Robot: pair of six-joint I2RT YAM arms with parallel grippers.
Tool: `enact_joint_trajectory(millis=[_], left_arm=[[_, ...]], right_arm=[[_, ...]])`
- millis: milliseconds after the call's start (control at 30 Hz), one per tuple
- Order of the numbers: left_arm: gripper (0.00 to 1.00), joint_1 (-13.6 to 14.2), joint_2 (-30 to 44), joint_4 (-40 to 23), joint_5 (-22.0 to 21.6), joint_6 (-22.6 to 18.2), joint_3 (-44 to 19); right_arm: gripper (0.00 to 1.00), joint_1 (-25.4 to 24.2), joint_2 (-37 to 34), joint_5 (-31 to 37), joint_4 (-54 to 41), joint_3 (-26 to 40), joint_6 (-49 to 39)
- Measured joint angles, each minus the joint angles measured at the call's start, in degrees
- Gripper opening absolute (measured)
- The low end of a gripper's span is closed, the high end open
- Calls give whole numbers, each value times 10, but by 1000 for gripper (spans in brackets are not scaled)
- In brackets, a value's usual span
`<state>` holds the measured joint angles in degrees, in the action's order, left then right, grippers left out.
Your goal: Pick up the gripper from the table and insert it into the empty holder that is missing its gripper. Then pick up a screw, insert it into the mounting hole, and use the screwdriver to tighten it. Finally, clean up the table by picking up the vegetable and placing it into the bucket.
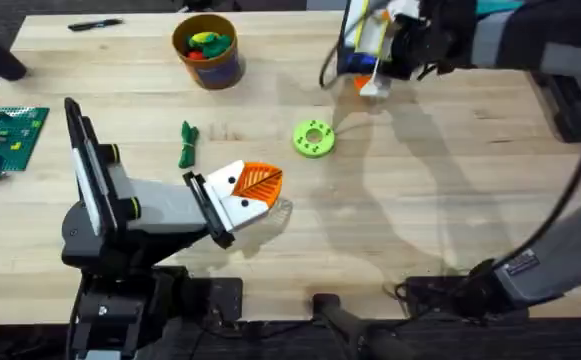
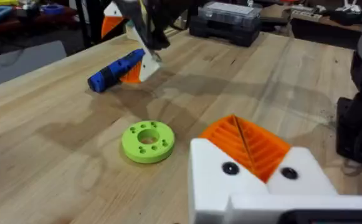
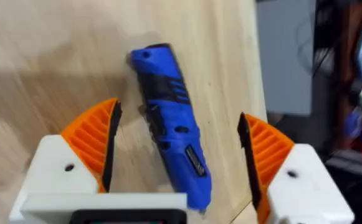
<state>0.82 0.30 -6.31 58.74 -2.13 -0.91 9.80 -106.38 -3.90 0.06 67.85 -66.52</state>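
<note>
The blue screwdriver (image 3: 168,124) lies on the table (image 1: 420,200) at the far right, seen too as a blue screwdriver (image 2: 115,71) and a blue screwdriver (image 1: 355,62). My right gripper (image 3: 179,134) is open, its orange pads either side of it without touching; the right gripper (image 1: 370,78) hangs just above. My left gripper (image 1: 255,188) rests low at the table's middle, orange pads (image 2: 246,143) pressed together, nothing between. The dark-green vegetable (image 1: 187,143) lies left of centre. The bucket (image 1: 207,48) stands at the back. A loose orange gripper piece, its holder and a screw are out of view.
A lime-green disc (image 1: 314,138) lies between the two grippers, also the lime-green disc (image 2: 147,141). A black pen (image 1: 95,25) is at the back left. A green brick plate (image 1: 5,140) sits at the left edge. A black case (image 2: 227,22) stands on the table's right end.
</note>
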Motion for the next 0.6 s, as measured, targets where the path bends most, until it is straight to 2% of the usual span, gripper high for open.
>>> enact_joint_trajectory(millis=[233, 267, 433, 467, 600], left_arm=[[31, 0, 0, 0, 0, 0, 0], [129, 0, 0, 0, 0, -3, 0], [900, 0, 0, 0, 0, -2, 0], [961, 0, 0, 0, 0, -1, 0], [985, 0, 0, 3, -8, 0, 0]], right_arm=[[992, 2, 119, 0, -104, 0, 218], [992, 2, 136, 0, -126, 0, 246], [993, 3, 224, 0, -257, 0, 396], [993, 3, 241, 0, -282, 0, 419], [993, 3, 313, 0, -380, 0, 498]])
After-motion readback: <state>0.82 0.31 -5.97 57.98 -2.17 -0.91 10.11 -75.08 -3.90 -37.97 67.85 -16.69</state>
